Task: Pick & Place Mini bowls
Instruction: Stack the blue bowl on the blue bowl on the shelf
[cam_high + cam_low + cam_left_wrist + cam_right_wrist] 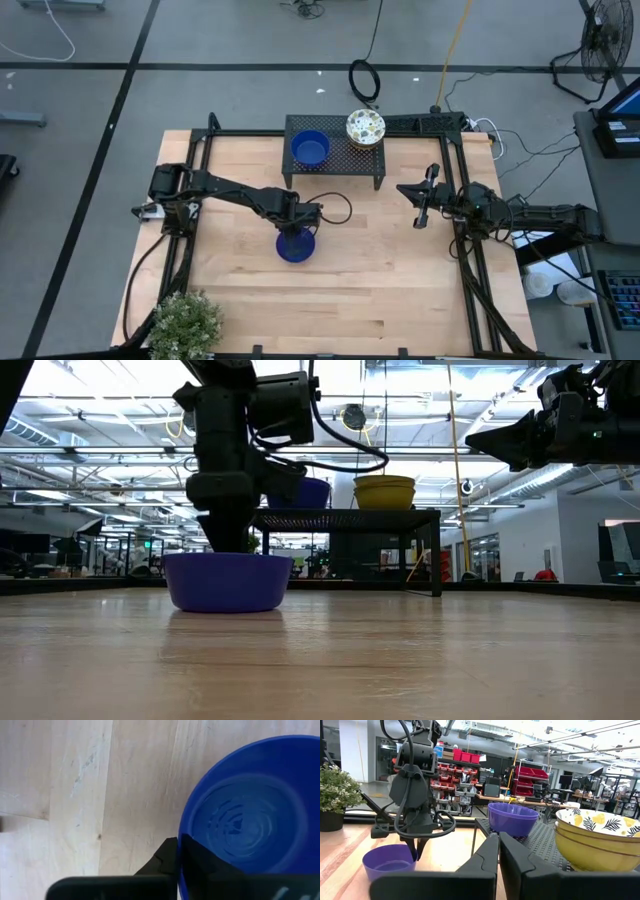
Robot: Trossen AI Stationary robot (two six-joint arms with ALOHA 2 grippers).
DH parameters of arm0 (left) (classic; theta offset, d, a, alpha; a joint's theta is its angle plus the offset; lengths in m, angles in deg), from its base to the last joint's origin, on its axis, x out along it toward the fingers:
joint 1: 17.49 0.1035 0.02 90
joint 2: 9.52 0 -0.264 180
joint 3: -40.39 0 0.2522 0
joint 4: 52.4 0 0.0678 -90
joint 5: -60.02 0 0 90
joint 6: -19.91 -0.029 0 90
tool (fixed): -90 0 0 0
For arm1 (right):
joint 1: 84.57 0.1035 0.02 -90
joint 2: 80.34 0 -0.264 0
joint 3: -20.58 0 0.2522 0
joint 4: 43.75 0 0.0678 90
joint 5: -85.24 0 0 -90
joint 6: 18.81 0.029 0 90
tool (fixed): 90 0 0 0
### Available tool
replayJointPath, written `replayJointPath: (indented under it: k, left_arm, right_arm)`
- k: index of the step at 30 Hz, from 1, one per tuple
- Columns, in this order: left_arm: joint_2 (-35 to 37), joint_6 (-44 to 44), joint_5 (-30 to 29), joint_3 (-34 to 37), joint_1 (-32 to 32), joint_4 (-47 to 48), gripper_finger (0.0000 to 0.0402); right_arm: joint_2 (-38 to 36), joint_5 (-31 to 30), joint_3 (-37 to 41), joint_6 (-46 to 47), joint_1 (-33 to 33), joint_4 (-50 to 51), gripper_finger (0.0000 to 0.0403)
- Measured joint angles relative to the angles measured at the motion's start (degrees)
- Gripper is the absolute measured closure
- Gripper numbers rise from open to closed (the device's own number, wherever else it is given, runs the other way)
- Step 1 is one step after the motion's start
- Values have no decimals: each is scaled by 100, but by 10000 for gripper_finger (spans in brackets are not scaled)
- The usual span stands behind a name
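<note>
A glossy blue mini bowl stands on its base on the table's middle. My left gripper comes down onto its rim and is shut on it. Against the far edge stands a black mesh rack. On it sit a second blue bowl and a stack of floral bowls with yellow outsides. My right gripper hangs shut and empty above the table's right side, off the rack's right end. My left gripper has the blue bowl by its rim, one finger inside the hollow and one outside the wall. The fingers come from above, pointing down. The bowl sits level with its base on the table.
A potted plant stands at the near left corner. Black frame rails run along the table's left and right sides. Bare wood lies between the bowl and the near edge.
</note>
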Motion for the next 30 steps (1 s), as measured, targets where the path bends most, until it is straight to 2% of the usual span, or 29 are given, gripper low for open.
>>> replayJointPath:
  k: [4, 11, 16, 20, 26, 30]
  left_arm:
    - [2, 4, 13, -3, 0, -2, 392]
    - [-13, 115, -66, 10, 0, 4, 339]
    - [-13, 12, -84, 10, 0, 0, 323]
    - [-13, -27, -244, 10, 0, -5, 331]
    - [6, -32, -161, -3, 0, -34, 388]
    - [8, -15, -95, -37, 1, 25, 384]
  right_arm:
    - [0, 0, 0, -1, 0, 0, 401]
    - [-2, 0, 0, 0, 0, 0, 401]
    - [0, 0, 0, -2, 0, 0, 401]
    - [-2, 0, 0, -1, 0, 0, 401]
    - [0, 0, 0, 0, 0, 0, 401]
    - [-1, 0, 0, -1, 0, 0, 401]
